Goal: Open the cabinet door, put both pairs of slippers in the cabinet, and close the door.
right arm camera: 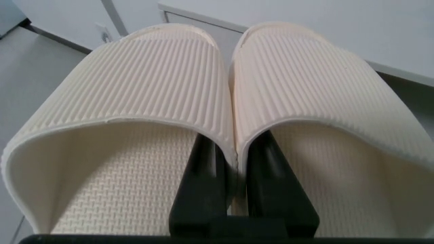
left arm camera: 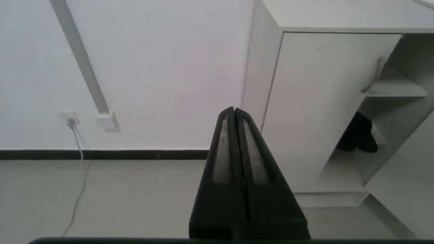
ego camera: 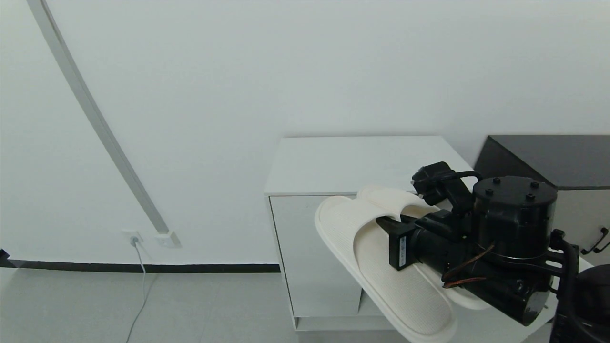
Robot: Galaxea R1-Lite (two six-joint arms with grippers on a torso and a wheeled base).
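Note:
A pair of cream ribbed slippers (ego camera: 381,271) hangs in the air in front of the white cabinet (ego camera: 352,162), toes pointing toward it. My right gripper (ego camera: 387,224) is shut on the slippers (right arm camera: 163,88), its fingers (right arm camera: 203,176) clamping their two inner edges together under the straps. In the left wrist view the cabinet (left arm camera: 264,88) has one door panel (left arm camera: 325,108) with a handle, and beside it an open half with shelves (left arm camera: 393,88). A dark object (left arm camera: 357,133) sits on a lower shelf. My left gripper (left arm camera: 234,115) is shut and empty, off to the cabinet's left above the floor.
A wall socket with a grey cable (ego camera: 135,238) and a slanted grey duct (ego camera: 95,119) are on the wall to the left. A dark tabletop (ego camera: 548,157) stands right of the cabinet. Bare grey floor (ego camera: 190,305) lies left of the cabinet.

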